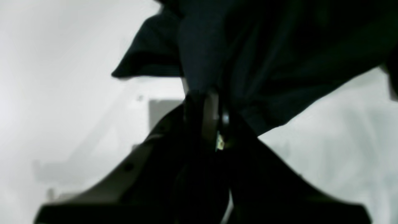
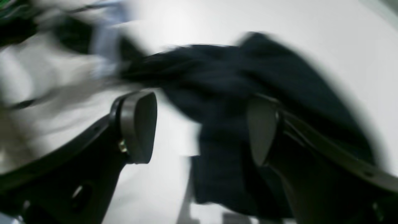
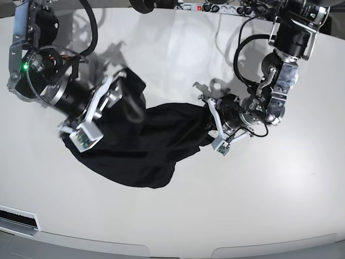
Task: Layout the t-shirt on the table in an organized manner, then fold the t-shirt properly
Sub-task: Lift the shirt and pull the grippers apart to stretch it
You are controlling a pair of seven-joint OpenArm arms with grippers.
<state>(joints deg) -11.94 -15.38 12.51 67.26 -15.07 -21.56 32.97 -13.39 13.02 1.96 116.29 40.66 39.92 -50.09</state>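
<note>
The black t-shirt point(image 3: 145, 143) lies crumpled on the white table point(image 3: 259, 205), left of centre. My left gripper point(image 3: 208, 123) is at the shirt's right edge and is shut on a bunch of the cloth. In the left wrist view the closed fingers point(image 1: 203, 102) pinch the t-shirt point(image 1: 279, 62), which drapes up and away over the table point(image 1: 46, 62). My right gripper point(image 3: 126, 98) is over the shirt's upper left part. In the blurred right wrist view it point(image 2: 199, 130) is open, with the t-shirt point(image 2: 233, 77) between and beyond its pads point(image 2: 136, 124).
A power strip with cables point(image 3: 215, 6) lies along the table's far edge. The table's rounded front edge point(image 3: 161, 249) runs along the bottom. A dark slot point(image 3: 16, 218) sits at the lower left. Both arm bodies hang over the table's far corners.
</note>
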